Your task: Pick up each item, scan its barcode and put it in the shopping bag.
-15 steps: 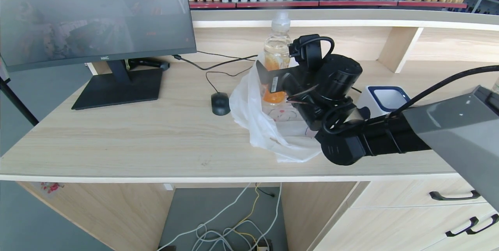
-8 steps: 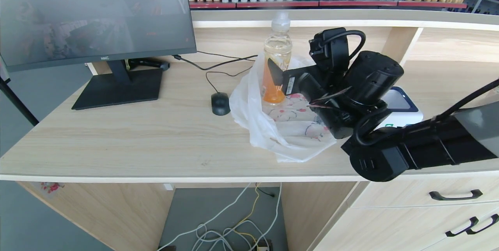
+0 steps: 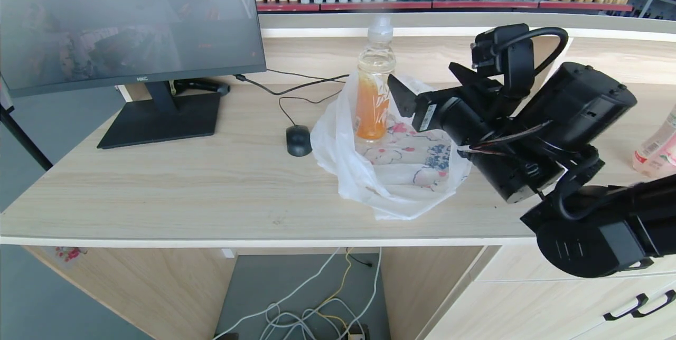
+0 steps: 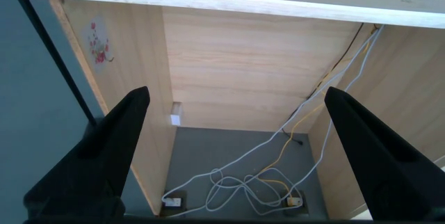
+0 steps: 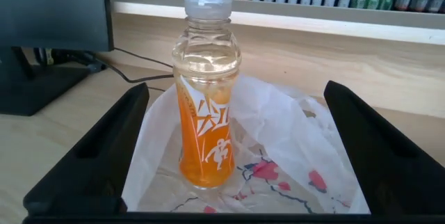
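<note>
The left tool [image 4: 236, 106] hangs below the table [image 3: 158, 192] edge, jaws wide and holding nothing, with cables [image 4: 243, 182] on the floor beneath. On the table a monitor [image 3: 127, 18] stands at the left, and a mouse [image 3: 298, 140] sits just beside the white bag [image 3: 364, 187]. An orange bottle [image 3: 373, 92] stands upright in the open bag. The right tool [image 5: 236, 92] hovers to the bottle's right, facing it, jaws wide and empty, not touching. A pink bottle [image 3: 657, 144] sits at the far right

A bottle [image 3: 373, 94] stands upright in the shopping bag [image 3: 338, 163] mid-tabletop [image 3: 185, 187]; a mouse [image 3: 298, 140] lies just left, a monitor [image 3: 127, 18] farther left.
</note>
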Motion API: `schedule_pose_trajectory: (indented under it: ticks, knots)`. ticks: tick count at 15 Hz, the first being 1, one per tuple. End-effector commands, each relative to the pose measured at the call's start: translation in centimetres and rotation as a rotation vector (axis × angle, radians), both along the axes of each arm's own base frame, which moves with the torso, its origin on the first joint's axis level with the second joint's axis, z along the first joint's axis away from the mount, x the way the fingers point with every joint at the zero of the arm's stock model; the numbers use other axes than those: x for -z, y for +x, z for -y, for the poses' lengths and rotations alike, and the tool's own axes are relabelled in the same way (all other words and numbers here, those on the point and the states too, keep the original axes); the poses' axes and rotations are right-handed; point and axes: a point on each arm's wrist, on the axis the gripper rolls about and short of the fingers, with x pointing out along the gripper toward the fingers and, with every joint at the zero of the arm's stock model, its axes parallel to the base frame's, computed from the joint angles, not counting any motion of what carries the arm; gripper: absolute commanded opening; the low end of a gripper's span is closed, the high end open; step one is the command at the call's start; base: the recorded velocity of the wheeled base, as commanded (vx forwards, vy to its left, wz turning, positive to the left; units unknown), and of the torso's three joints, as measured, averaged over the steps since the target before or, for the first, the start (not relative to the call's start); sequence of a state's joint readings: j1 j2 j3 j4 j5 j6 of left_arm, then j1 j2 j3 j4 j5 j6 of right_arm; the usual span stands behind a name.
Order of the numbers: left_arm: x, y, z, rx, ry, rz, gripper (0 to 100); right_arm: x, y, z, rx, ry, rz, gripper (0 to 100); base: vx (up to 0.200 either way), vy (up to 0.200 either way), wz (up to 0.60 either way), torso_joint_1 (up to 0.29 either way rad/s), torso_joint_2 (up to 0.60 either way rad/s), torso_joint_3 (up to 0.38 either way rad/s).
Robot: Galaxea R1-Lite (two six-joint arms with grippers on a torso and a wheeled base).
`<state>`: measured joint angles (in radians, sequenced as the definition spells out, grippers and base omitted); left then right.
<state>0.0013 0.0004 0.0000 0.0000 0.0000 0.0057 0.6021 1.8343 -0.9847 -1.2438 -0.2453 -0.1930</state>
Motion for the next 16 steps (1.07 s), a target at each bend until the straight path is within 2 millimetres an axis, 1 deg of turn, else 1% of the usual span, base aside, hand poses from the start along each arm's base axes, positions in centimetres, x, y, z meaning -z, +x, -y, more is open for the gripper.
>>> schedule_pose_trajectory:
  ticks: [1,4,6,8,12,13,15,16]
  knots:
    - [0.0,0.0,0.0,0.001,0.0,0.0,100,-0.5,-1.9,1.3,-0.013,0.01,0.018,100,0.0,0.0,0.0,0.0,0.0,0.0]
    - [0.0,0.0,0.0,0.001,0.002,0.0,100,0.2,-3.1,1.9,-0.068,0.006,0.053,100,0.0,0.0,0.0,0.0,0.0,0.0]
    - [0.0,0.0,0.0,0.001,0.0,0.0,100,0.6,-3.7,2.3,-0.082,0.05,0.063,100,0.0,0.0,0.0,0.0,0.0,0.0]
    - [0.0,0.0,0.0,0.0,-0.001,0.0,100,0.5,-3.9,2.6,-0.078,0.078,0.1,100,0.0,0.0,0.0,0.0,0.0,0.0]
    - [0.0,0.0,0.0,0.001,-0.001,0.0,100,1.4,-4.9,3.2,-0.074,0.075,0.101,100,0.0,0.0,0.0,0.0,0.0,0.0]
    - [0.0,0.0,0.0,0.0,-0.003,0.0,100,1.6,-5.3,3.4,-0.071,0.066,0.095,100,-0.2,0.0,0.0,-0.007,0.0,0.002]
    - [0.0,0.0,0.0,0.0,-0.001,0.0,100,1.2,-5.5,3.7,-0.037,0.063,0.108,100,-0.2,0.0,0.0,0.002,0.0,0.002]
    - [0.0,0.0,0.0,0.0,0.0,0.0,100,1.2,-5.7,3.8,-0.029,0.07,0.104,100,0.0,0.0,0.0,0.0,0.0,0.0]
